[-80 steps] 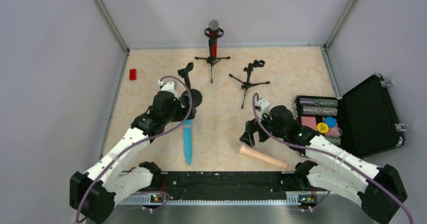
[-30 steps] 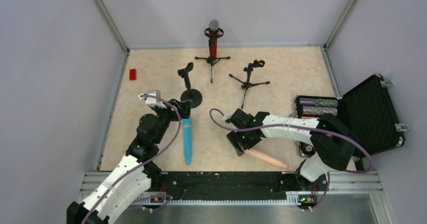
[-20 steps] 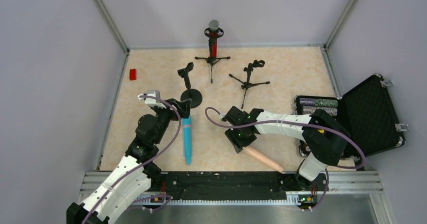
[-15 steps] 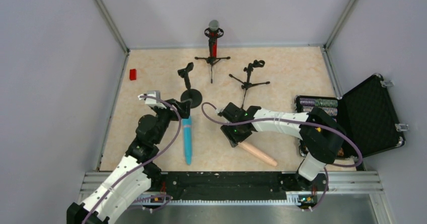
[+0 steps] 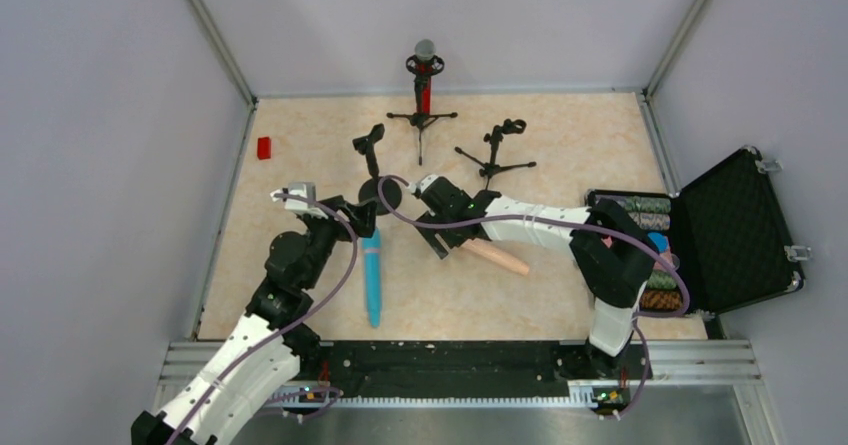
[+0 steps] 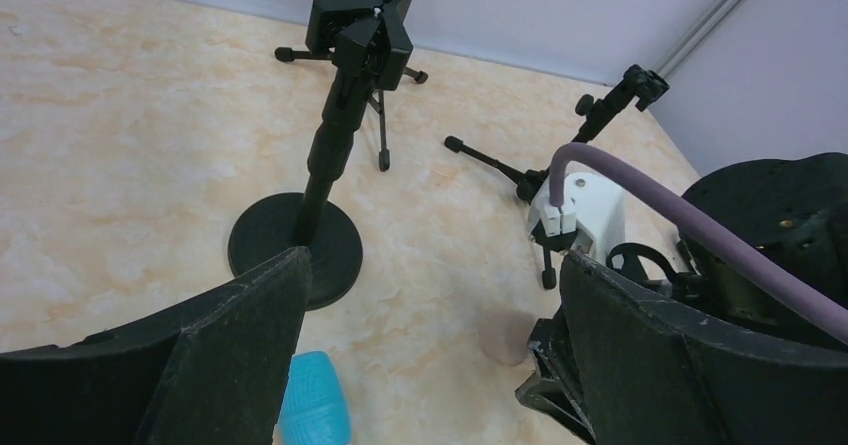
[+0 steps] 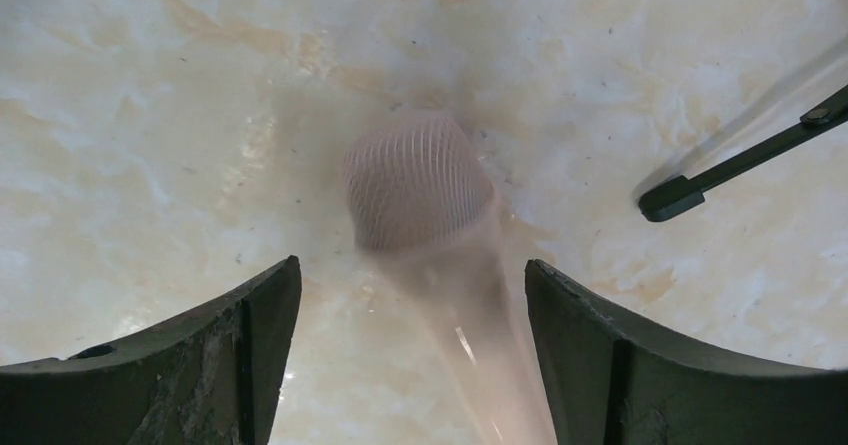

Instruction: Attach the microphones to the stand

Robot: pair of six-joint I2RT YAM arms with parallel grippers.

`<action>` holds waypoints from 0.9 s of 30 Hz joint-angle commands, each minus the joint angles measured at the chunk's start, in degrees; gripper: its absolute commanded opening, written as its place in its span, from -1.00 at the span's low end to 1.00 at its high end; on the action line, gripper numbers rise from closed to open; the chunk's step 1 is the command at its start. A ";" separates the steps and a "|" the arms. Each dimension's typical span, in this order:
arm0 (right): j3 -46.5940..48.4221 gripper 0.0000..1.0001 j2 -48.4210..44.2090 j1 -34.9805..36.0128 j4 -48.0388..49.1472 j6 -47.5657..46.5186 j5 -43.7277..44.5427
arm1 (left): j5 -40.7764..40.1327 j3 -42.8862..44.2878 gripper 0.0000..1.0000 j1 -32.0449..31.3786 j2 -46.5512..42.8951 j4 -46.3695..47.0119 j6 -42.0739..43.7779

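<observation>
Right pincer (image 5: 440, 237) astride the peach microphone (image 5: 497, 256), mid-table.

On the right wrist view my jaws stand wide, one on each side of the mesh head. Bare table (image 7: 150, 115) shows between one finger and the body, so I judge nothing is clamped. The microphone lies flat near the round-base stand (image 5: 372, 167), handle trailing to my right. It looks light and rigid, with a smooth tapered handle that could roll or slip. I'd grip mid-handle, leaving the tail free for the clip. Left pincer (image 6: 432, 257) hangs wide open and empty above the blue microphone (image 5: 372, 277). The red microphone (image 5: 425, 83) stands in the far tripod stand (image 5: 421, 120); the near tripod stand (image 5: 492, 160) is bare.
</observation>
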 commanded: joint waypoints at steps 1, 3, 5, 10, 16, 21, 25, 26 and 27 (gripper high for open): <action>1.03 0.63 -0.69 -1.80 0.16 -1.91 -1.57 | 0.78 -0.47 0.96 -0.24 -1.34 1.65 1.08; -0.40 0.63 -2.51 -2.73 0.83 -1.86 -4.14 | 1.10 -0.54 0.96 -0.20 -1.36 1.62 1.14; -1.82 0.64 -4.30 -3.56 1.53 -2.44 -5.53 | 1.37 -0.47 0.96 -0.23 -1.60 1.35 1.13; -5.04 0.63 -8.05 -6.34 1.58 -4.05 -7.48 | 1.76 -0.54 0.96 -0.21 -2.17 1.02 1.14; -10.02 0.60 -12.86 -7.21 1.87 -7.26 -10.96 | 2.95 -0.96 0.96 -0.21 -3.04 0.47 1.23; -11.99 0.58 -15.35 -7.45 2.11 -11.37 -14.94 | 5.89 -2.26 0.96 -0.23 -4.13 2.08 2.17; -12.65 0.56 -15.48 -7.57 2.31 -14.41 -17.27 | 9.34 -3.28 0.96 -0.26 -4.76 3.42 3.60; -12.42 0.55 -15.17 -7.58 2.36 -14.94 -17.54 | 9.99 -3.37 0.96 -0.28 -4.78 3.46 3.86; -12.25 0.54 -14.81 -7.50 2.36 -15.63 -17.65 | 10.51 -3.40 0.96 -0.20 -4.92 3.44 4.21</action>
